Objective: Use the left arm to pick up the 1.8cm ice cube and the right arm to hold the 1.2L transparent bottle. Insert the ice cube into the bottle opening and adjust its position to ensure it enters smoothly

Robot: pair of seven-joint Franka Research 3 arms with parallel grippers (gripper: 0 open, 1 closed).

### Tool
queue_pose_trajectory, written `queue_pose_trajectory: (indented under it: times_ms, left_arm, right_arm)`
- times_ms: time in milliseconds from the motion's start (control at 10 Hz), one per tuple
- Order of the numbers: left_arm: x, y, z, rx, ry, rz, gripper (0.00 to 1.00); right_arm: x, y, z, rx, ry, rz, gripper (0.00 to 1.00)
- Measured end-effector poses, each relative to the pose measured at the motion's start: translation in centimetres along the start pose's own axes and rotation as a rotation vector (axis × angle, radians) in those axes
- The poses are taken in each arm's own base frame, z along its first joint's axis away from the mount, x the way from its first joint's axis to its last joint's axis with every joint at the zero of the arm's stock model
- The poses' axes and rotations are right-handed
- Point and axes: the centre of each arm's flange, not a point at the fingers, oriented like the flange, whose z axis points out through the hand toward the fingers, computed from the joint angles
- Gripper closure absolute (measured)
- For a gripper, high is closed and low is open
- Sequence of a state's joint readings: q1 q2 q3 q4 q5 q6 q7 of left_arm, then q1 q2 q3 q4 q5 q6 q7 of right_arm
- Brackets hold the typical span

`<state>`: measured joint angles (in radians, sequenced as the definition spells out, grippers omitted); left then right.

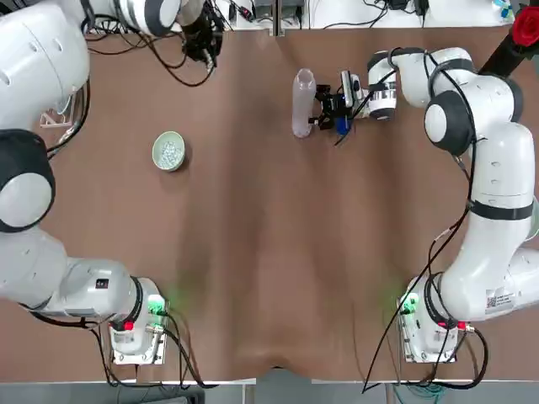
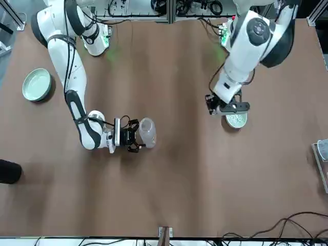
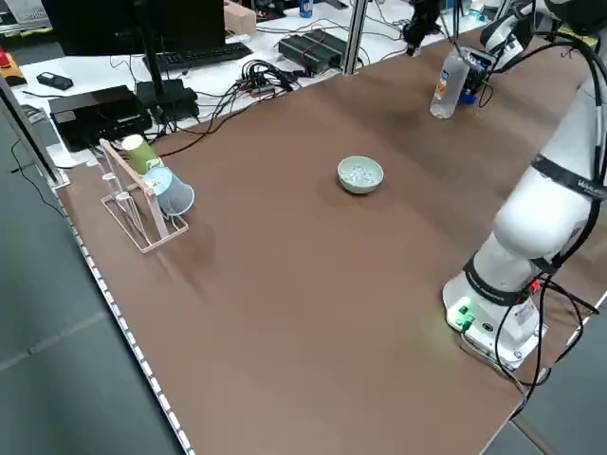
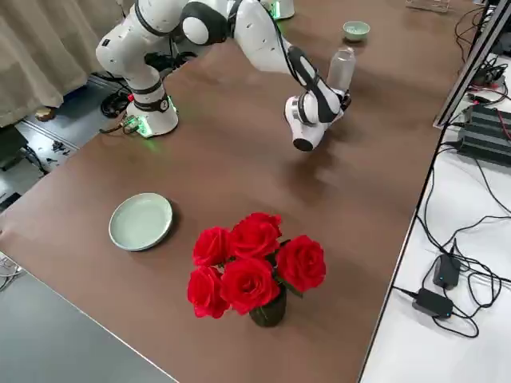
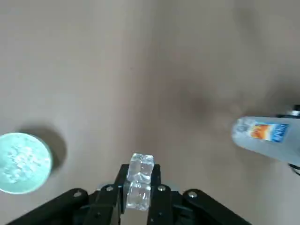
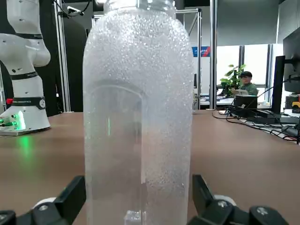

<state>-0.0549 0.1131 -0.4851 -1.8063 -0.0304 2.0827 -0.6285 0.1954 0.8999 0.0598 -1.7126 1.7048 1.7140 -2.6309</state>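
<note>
Left gripper (image 5: 139, 187), raised above the table (image 1: 269, 252) near its far edge, pinching a small clear, glassy ice cube (image 5: 139, 176) between its fingertips (image 5: 157, 180); the cube stands proud of the tips. Right gripper (image 1: 324, 109), level with the table near the middle of the far edge, clamped around the lower body of the bottle (image 1: 303, 101). The bottle is tall, colourless and frosted with fine droplets, upright, its opening (image 5: 242, 127) uncapped. Cube and bottle are well apart. A pale green bowl (image 1: 168, 151) holding more cubes sits toward the table's left edge.
</note>
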Motion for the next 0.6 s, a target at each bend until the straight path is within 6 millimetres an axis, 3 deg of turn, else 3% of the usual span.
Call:
queue_pose_trajectory:
  times_ms: [300,600]
  left_arm:
    - [-0.7,6.7,-0.8,-0.041,-0.046,-0.028,0.78]
    - [-2.5,14.7,0.7,-0.053,-0.055,-0.076,0.78]
  right_arm:
    - [-0.1,0.0,-0.1,-0.002,-0.002,-0.002,0.00]
    - [-0.1,0.0,-0.2,-0.002,-0.002,-0.002,0.00]
